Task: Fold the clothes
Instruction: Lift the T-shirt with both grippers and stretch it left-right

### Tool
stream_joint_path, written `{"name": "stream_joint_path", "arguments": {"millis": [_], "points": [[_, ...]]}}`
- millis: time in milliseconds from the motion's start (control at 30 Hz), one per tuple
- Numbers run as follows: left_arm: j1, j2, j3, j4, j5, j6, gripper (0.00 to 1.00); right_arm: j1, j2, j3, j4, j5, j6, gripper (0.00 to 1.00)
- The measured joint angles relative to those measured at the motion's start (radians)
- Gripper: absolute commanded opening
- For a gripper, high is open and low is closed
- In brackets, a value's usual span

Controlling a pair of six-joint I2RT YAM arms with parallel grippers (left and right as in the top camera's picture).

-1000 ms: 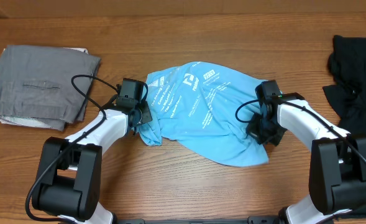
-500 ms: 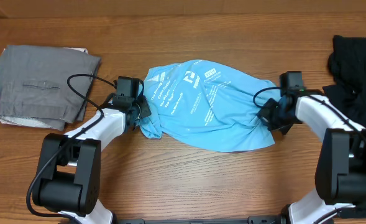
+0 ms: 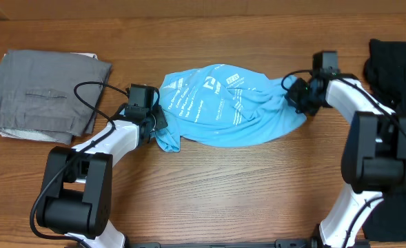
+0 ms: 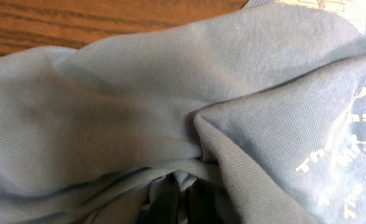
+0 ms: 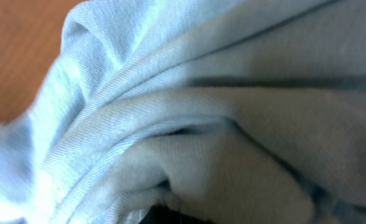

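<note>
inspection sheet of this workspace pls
surface: wooden table, brown grain.
job's things: light blue T-shirt stretched between both hands, white lettering up, ends bunched.
clutter: folded grey garment at left; black garment at right edge.
grippers: left hand shut on the T-shirt's left end; right hand shut on its right end.
cables: black cable looped beside each wrist.
surroundings: nothing seen.

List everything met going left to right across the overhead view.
Folded gray garment → left claw → light blue T-shirt → right claw → black clothing at the right edge.
</note>
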Motion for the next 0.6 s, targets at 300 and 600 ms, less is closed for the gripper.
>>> {"name": "stream_joint_path", "arguments": {"millis": [300,600], "points": [[0.002,0.014,-0.013,0.085,-0.001,0.0,0.04,0.125,0.097,0.092,0.197,0.019,-0.023,0.04],[0.002,0.048,-0.018,0.195,-0.002,0.0,0.04,0.223,0.132,0.103,0.338,0.049,-0.031,0.04]]}}
